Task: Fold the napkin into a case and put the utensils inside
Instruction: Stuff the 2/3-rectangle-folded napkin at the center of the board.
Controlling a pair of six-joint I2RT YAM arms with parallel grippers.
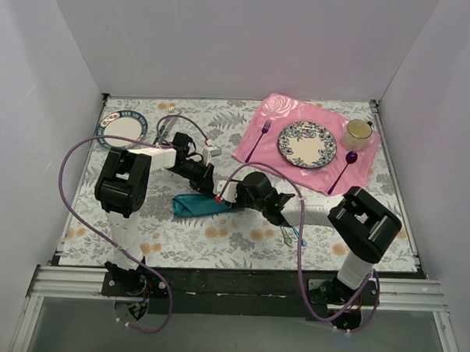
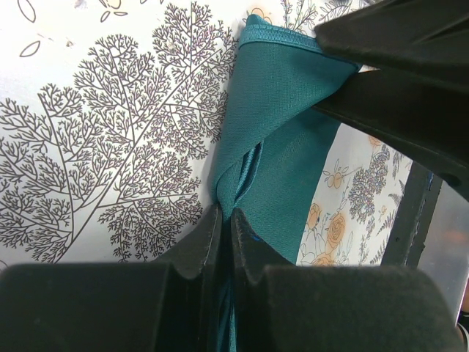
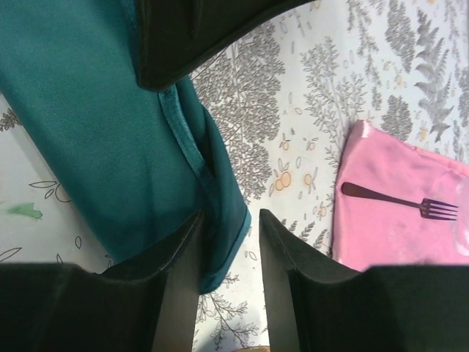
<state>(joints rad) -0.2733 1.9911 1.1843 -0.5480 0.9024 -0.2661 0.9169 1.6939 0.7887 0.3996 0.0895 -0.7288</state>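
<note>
Napkin point(image 1: 196, 205) lies folded into a narrow teal band on the table point(image 1: 240, 242), mid-left, between the two arms. From above I see only its left part; both wrists cover the right end. Left gripper point(image 2: 226, 220) is pinched tight on a bunched fold, fingers together with cloth squeezed between them, and they hide whatever cloth lies below the pinch. Right gripper point(image 3: 231, 220) straddles the napkin's hemmed end with jaws partly apart: cloth touches one finger and a strip of table shows before the other, so I read no grip there. Cannot tell whether the folds form a pocket; a hem line runs along the band in the right wrist view, but the left gripper's dark body cuts off its top. Utensils point(image 1: 293, 238) lie on the table on the near side of the right forearm, partly hidden by it, with only thin glinting bits showing. Well apart at right rear, a pink placemat point(image 1: 269, 115) carries a fork point(image 1: 259, 140), plate point(image 1: 306, 144), cup point(image 1: 357, 134) and spoon point(image 1: 344, 169).
</note>
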